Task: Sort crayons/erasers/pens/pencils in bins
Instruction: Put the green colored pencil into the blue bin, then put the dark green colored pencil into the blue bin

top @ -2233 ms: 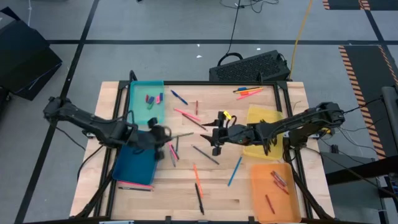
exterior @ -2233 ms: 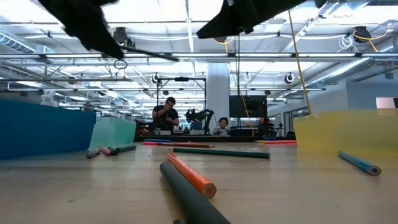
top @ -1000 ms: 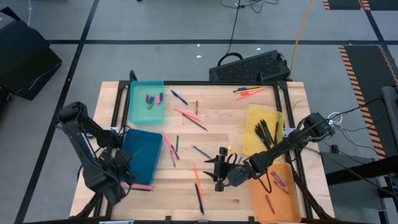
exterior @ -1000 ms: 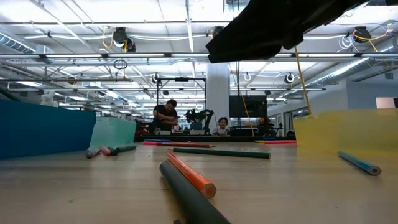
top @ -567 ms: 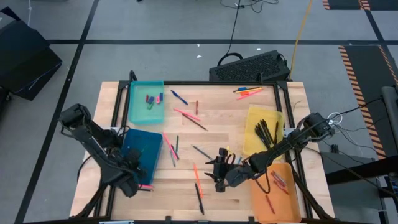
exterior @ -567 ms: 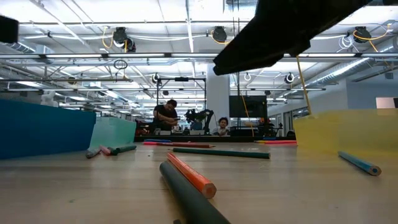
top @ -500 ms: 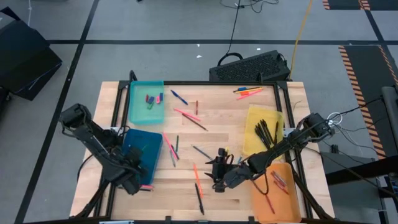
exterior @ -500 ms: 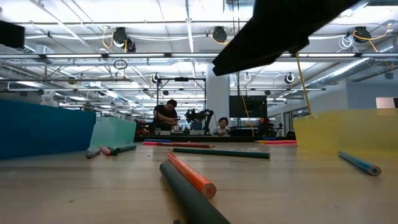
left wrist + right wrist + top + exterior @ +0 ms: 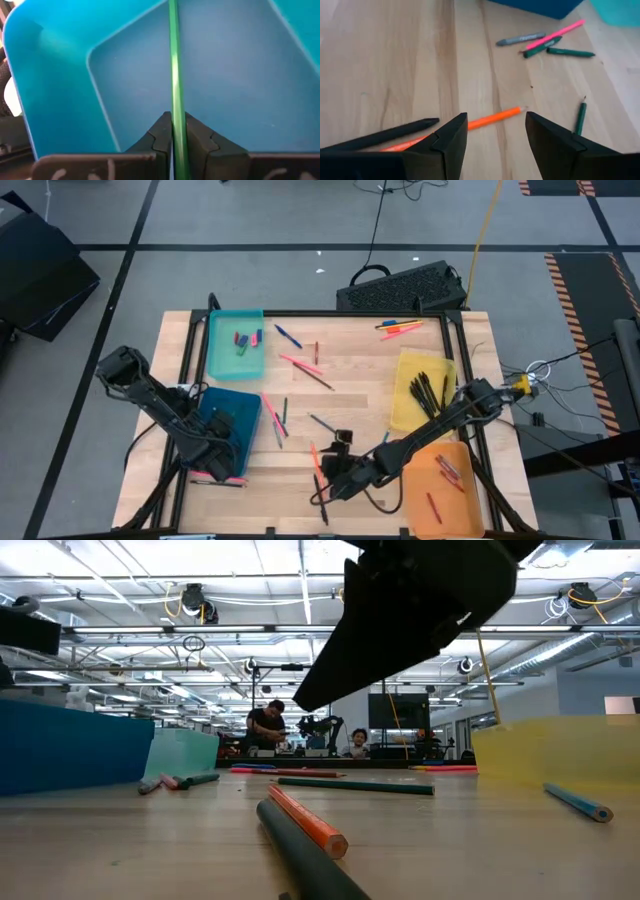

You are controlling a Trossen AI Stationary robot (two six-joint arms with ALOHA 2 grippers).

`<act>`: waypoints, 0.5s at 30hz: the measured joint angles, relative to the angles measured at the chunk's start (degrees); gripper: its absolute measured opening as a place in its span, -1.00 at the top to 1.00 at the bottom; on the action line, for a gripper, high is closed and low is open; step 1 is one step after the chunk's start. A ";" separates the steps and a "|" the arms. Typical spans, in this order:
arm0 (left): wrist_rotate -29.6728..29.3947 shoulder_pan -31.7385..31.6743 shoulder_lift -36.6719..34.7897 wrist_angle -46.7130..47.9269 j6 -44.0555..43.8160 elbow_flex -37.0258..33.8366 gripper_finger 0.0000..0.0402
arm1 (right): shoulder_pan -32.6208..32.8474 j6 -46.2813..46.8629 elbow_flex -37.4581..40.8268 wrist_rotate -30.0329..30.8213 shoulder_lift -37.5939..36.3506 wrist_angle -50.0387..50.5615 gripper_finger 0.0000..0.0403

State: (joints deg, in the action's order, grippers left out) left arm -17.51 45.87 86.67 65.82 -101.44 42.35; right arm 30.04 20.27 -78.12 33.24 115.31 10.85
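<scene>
Left gripper (image 9: 218,442) sits over the dark blue bin (image 9: 244,402) at the table's left-front. Wrist view: fingers (image 9: 161,137) pinched tight on a thin green pencil (image 9: 174,75). Its long axis runs straight ahead from the fingertips, out over the bin floor. Whether the far tip touches the plastic I cannot tell.

Right gripper (image 9: 330,483) is low over the table's front-middle, fingers (image 9: 451,137) spread wide, nothing between them. The orange pencil (image 9: 490,119) lies flat on the wood just ahead of the gap. Its long axis crosses the gap at a slant, one end passing under the near finger, the sharpened end beyond the opening. A black pencil (image 9: 385,134) lies beside it, on the outer side of that same finger. In the low view these two lie close together, orange (image 9: 308,819) on the far side of black (image 9: 305,862).

Judgement: the right arm is plainly the nearer one to this pair; the left is occupied and well apart. The close-in turns on straddling the orange shaft alone. With the black one so near, a squeeze could catch both or nudge one away.

Elsewhere: teal bin (image 9: 222,352) holds a few erasers (image 9: 247,340). Yellow bin (image 9: 408,368) holds dark sticks. Orange bin (image 9: 416,498) holds crayons (image 9: 447,469). Several loose sticks are scattered mid-table.
</scene>
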 joint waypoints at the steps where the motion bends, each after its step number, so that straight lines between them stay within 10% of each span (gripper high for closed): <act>1: -0.02 0.00 0.01 -0.09 -0.19 -0.28 0.80 | -0.06 0.83 -0.01 0.48 0.00 0.57 0.04; 15: 2.51 -0.04 -0.51 0.20 1.89 -0.94 0.31 | -3.41 8.59 1.13 1.26 0.00 5.88 -0.01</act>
State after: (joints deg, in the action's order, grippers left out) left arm -15.00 45.82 86.16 66.02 -99.55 41.41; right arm 26.63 28.86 -76.99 34.50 115.31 16.72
